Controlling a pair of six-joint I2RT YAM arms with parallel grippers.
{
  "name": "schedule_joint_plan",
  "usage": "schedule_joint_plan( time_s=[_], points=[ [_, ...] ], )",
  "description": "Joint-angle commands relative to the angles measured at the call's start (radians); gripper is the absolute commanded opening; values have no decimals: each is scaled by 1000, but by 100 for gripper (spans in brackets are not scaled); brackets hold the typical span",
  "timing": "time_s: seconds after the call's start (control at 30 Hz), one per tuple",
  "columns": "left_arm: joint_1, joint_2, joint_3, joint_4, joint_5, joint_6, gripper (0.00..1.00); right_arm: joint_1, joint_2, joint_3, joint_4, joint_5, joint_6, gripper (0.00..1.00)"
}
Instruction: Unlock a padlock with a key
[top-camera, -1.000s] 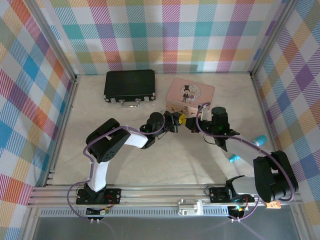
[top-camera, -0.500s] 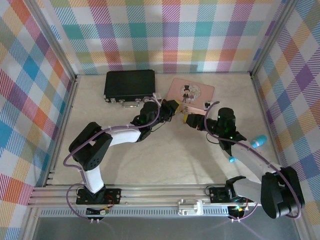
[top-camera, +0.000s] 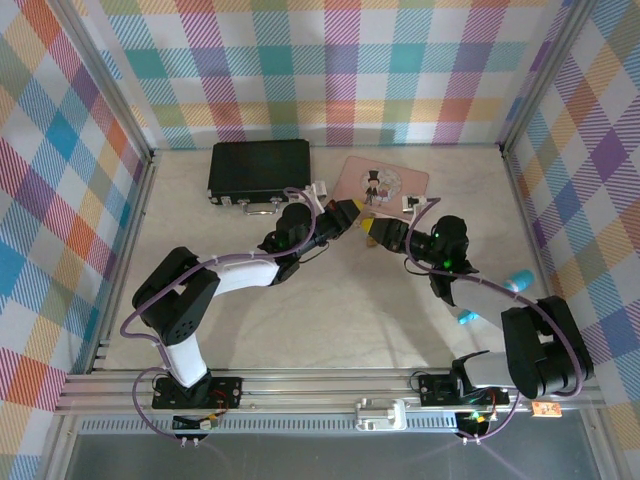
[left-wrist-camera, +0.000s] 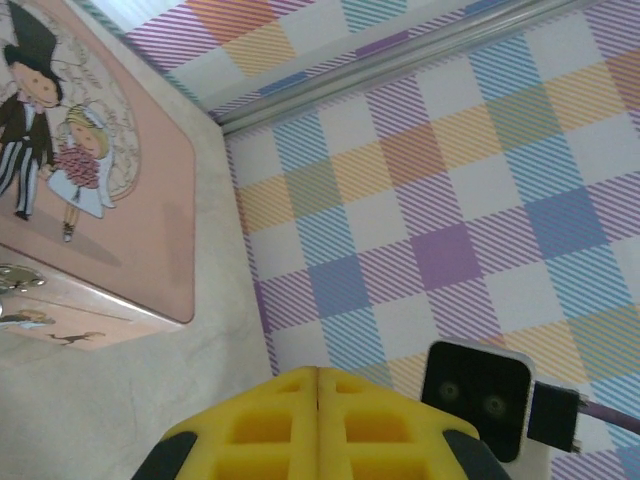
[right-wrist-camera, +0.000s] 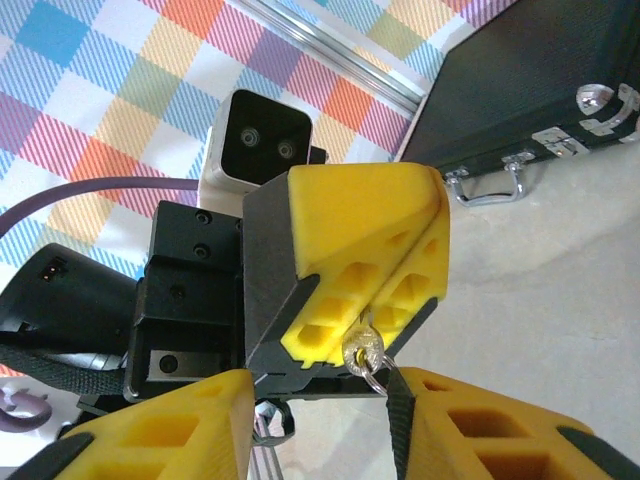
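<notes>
**Left gripper (right-wrist-camera: 372, 300) pinches the key (right-wrist-camera: 363, 350) between the spread fingers of the right gripper (right-wrist-camera: 325, 405).**

In the right wrist view, the left gripper's two yellow fingers are pressed tight together. The small pale key, with a thin wire ring hanging from it, pokes out at their tips. The right gripper's own yellow fingers stand well apart, one on each side just below the key; whether the ring brushes one of them cannot be told. The left wrist view shows the same closed seam, with the pink picture-lidded tin (left-wrist-camera: 120, 200) on the table beyond and metal fittings on its front wall. From above, both grippers meet over the pale marbled table (top-camera: 330, 310), just in front of the tin. A black case (top-camera: 258, 168) lies left of the tin near the back wall.
</notes>
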Motion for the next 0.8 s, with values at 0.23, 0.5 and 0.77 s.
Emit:
schedule_joint_plan(
  time_s=[0.23, 0.5, 0.77],
  points=[
    [1, 19, -23, 179, 14, -80, 0, 19, 50, -8, 133, -19, 25, 37],
    [-10, 23, -30, 173, 10, -80, 0, 26, 80, 7, 197, -27, 59, 28],
    [-36, 18, -51, 191, 9, -118, 0, 26, 111, 18, 214, -17, 61, 23]
  ],
)
